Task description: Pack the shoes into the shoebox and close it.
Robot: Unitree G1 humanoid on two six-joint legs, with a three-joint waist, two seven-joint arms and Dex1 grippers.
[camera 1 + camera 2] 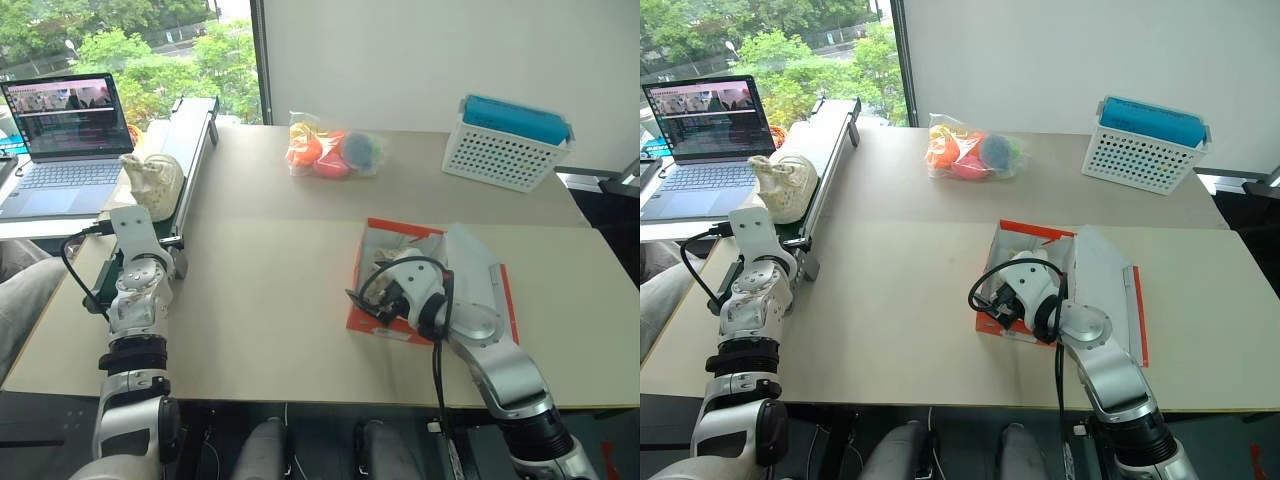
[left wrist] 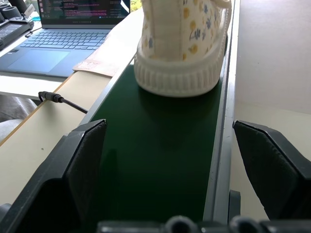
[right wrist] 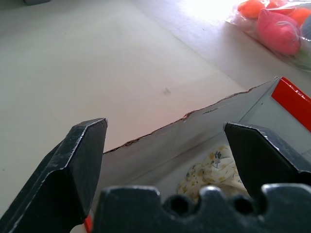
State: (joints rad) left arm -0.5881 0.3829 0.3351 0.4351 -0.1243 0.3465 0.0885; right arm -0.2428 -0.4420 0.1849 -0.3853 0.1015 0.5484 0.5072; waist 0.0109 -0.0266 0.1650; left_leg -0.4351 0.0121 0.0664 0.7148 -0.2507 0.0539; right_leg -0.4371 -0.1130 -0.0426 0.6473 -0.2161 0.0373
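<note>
Shoe (image 2: pixel 181 46) stands lengthwise on conveyor belt (image 2: pixel 160 145), heel toward left end effector (image 2: pixel 170 160).

Table (image 1: pixel 270 290) — shoebox (image 1: pixel 372 262), basket (image 1: pixel 500 152), bag (image 1: pixel 332 150)

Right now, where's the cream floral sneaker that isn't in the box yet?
The cream floral sneaker stands on the green conveyor belt at the table's left edge, just ahead of the open left gripper, beside the laptop.

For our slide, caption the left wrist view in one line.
Open left fingers face a floral shoe standing on the green belt.
</note>
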